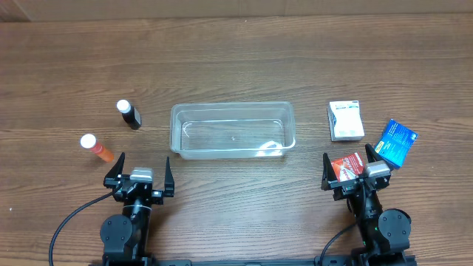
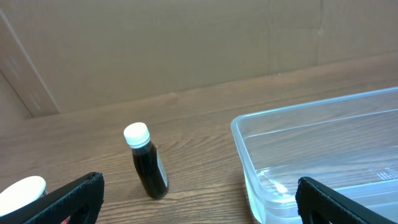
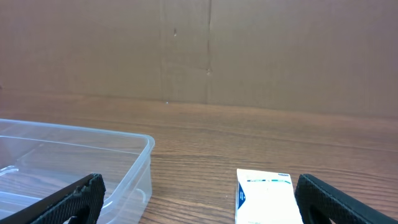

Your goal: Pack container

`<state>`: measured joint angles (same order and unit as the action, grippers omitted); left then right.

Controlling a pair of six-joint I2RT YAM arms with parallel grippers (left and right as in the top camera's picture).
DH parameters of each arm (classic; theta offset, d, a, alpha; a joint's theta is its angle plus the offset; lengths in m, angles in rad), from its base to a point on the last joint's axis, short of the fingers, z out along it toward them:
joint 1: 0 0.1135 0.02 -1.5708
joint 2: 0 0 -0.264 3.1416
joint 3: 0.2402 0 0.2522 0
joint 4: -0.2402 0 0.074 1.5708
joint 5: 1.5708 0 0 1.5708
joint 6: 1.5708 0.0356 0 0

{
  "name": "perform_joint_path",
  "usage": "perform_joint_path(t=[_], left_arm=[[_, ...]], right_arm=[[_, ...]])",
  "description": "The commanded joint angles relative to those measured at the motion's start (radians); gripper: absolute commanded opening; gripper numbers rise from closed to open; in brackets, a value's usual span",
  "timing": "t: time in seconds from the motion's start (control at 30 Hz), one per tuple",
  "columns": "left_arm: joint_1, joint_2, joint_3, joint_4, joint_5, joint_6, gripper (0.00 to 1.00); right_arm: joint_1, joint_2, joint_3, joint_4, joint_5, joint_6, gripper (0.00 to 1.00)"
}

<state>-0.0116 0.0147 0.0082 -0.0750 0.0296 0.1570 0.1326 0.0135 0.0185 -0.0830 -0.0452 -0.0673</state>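
- Five items lay outside the container (image 1: 176,129), which sat empty mid-table; packing not yet begun.
- Left gripper (image 1: 144,159) and right gripper (image 1: 347,157) stood wide apart, holding nothing.
- Next move, judged: right gripper closes on the red box (image 1: 346,167) beneath it.

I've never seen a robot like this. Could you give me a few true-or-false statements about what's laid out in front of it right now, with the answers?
1. The clear container has nothing in it. True.
2. The dark bottle lies on its side. False: it stands upright, white cap on top.
3. A white box and a blue box lie to the container's right. True.
4. The left fingers are closed on the orange bottle. False: they are spread wide and hold nothing; the bottle is not between them.
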Motion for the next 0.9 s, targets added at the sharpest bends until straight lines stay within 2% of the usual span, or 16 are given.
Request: perform_joint_path(t=[0.0, 0.27, 0.43, 0.5, 0.53, 0.6, 0.73, 0.87], left_arm=[[0.005, -0.010, -0.003, 0.001, 0.012, -0.015, 1.00], [0.005, -0.010, -0.003, 0.000, 0.011, -0.012, 1.00], [0.005, -0.010, -0.003, 0.014, -0.054, -0.010, 1.00], [0.006, -0.010, -0.003, 0.032, -0.036, -0.080, 1.00], [0.006, -0.010, -0.003, 0.035, -0.033, -0.187, 1.00], [0.005, -0.010, -0.003, 0.035, -0.033, -0.264, 1.00], [0.005, -0.007, 0.023, 0.033, -0.045, -0.350, 1.00], [0.006, 0.048, 0.095, 0.011, -0.065, -0.367, 1.00]], right_arm=[[-0.003, -0.010, -0.011, 0.004, -0.002, -0.008, 1.00], [-0.003, -0.010, -0.011, 0.005, -0.002, -0.008, 1.00], [-0.003, -0.010, -0.010, 0.008, -0.001, 0.029, 1.00], [-0.003, -0.010, -0.010, 0.006, 0.011, 0.100, 1.00], [-0.003, -0.010, -0.010, 0.003, 0.053, 0.170, 1.00], [-0.003, -0.010, -0.008, 0.003, 0.099, 0.220, 1.00], [-0.003, -0.002, 0.033, -0.024, 0.151, 0.233, 1.00], [-0.003, 0.037, 0.106, -0.081, 0.196, 0.233, 1.00]])
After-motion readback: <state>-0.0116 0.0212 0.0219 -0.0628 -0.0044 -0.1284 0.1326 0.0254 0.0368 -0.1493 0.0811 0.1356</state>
